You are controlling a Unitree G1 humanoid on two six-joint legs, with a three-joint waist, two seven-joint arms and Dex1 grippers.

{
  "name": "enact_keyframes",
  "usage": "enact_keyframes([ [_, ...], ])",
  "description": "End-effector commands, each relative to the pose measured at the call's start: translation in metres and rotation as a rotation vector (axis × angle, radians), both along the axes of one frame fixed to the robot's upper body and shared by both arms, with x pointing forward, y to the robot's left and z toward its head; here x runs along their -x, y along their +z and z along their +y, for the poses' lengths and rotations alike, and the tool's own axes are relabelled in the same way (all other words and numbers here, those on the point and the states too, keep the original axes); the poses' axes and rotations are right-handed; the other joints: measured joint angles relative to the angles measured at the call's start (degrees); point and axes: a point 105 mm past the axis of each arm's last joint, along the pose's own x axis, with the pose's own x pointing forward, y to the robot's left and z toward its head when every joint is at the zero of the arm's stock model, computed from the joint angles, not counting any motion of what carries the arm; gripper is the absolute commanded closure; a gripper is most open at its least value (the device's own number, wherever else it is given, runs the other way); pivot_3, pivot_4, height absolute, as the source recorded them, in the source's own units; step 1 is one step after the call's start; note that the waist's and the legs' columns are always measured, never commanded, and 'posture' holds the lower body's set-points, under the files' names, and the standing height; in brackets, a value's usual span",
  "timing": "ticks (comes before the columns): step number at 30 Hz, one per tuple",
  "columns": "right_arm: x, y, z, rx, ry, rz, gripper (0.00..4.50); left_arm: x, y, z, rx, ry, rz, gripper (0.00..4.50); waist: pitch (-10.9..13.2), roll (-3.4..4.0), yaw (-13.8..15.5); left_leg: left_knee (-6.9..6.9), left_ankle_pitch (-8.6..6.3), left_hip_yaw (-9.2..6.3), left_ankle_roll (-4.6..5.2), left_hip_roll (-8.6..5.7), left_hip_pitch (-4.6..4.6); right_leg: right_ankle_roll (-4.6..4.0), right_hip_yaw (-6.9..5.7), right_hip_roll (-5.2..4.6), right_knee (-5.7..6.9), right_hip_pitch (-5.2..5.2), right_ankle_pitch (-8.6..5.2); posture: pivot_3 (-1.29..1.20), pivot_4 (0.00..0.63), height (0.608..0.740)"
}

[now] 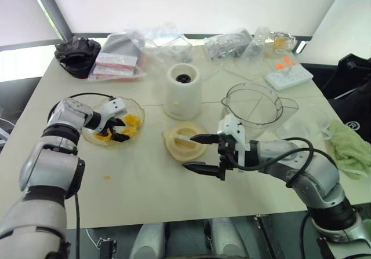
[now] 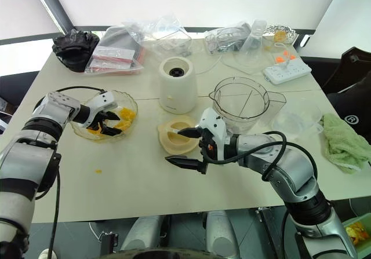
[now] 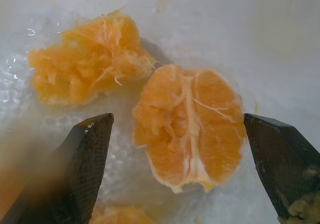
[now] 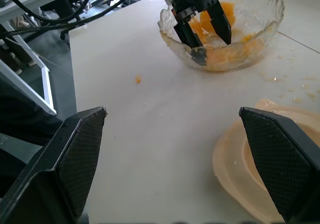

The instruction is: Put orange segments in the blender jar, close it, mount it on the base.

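The orange segments [image 1: 131, 124] lie in a shallow glass bowl [image 1: 138, 107] at the table's left. My left gripper [image 1: 119, 129] reaches down into the bowl, open, its fingers either side of one segment [image 3: 190, 129] without pinching it; a second, ragged segment [image 3: 85, 68] lies beside it. The clear blender jar [image 1: 255, 105] stands right of centre with nothing in it. The white base [image 1: 182, 91] stands behind a flat cream lid [image 1: 184, 144]. My right gripper [image 1: 200, 152] hovers open just right of the lid, pointing left, holding nothing.
Plastic bags [image 1: 122, 59] and a black bundle [image 1: 77, 53] crowd the far left of the table. A white power strip [image 1: 288, 76] lies far right, a small clear cup [image 1: 304, 126] and a green cloth [image 1: 351, 146] near right. An orange crumb [image 1: 106, 177] is on the table.
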Motion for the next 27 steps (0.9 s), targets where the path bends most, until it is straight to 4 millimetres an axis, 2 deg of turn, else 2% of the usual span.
enact_keyframes([
  [1, 0.000, 0.011, -0.003, -0.005, -0.005, -0.055, 0.04, -0.005, -0.002, -0.003, -0.022, 0.011, -0.022, 0.19, 0.00, -0.01, 0.12, 0.00, 0.00, 0.01, 0.00, 0.00, 0.00, 0.00, 0.01, 0.00, 0.00, 0.00, 0.00, 0.00, 0.150, 0.740],
  [9, -0.007, 0.014, -0.011, 0.032, -0.004, -0.062, 0.04, -0.006, -0.020, -0.011, -0.064, 0.036, -0.007, 0.19, -0.04, -0.02, 0.25, 0.03, 0.00, -0.01, 0.00, -0.04, 0.04, 0.02, 0.00, -0.03, -0.01, 0.09, 0.01, 0.00, 0.150, 0.740],
  [12, -0.008, 0.015, -0.014, 0.042, 0.002, -0.065, 0.00, -0.006, -0.023, -0.014, -0.062, 0.034, -0.004, 1.00, -0.08, -0.01, 0.34, 0.03, 0.00, -0.02, 0.00, -0.04, 0.10, 0.02, -0.01, -0.03, -0.01, 0.16, 0.00, 0.00, 0.150, 0.740],
  [14, -0.009, 0.015, -0.015, 0.048, 0.003, -0.067, 0.00, -0.006, -0.024, -0.016, -0.059, 0.035, -0.003, 1.93, -0.08, -0.01, 0.33, 0.03, 0.00, -0.03, 0.00, -0.04, 0.10, 0.02, -0.01, -0.04, -0.02, 0.17, 0.00, 0.00, 0.150, 0.740],
  [26, -0.016, 0.020, -0.015, 0.044, -0.012, -0.087, 0.00, -0.005, -0.025, -0.010, -0.044, 0.063, -0.012, 1.93, -0.09, -0.01, 0.25, 0.03, 0.00, -0.03, 0.00, -0.05, 0.10, 0.03, -0.01, -0.04, -0.01, 0.18, 0.01, 0.00, 0.150, 0.740],
  [27, -0.018, 0.020, -0.015, 0.043, -0.014, -0.090, 0.00, -0.005, -0.025, -0.009, -0.042, 0.064, -0.013, 2.20, -0.09, -0.01, 0.22, 0.03, 0.00, -0.03, 0.00, -0.05, 0.11, 0.03, -0.01, -0.04, -0.01, 0.18, 0.01, 0.00, 0.150, 0.740],
])
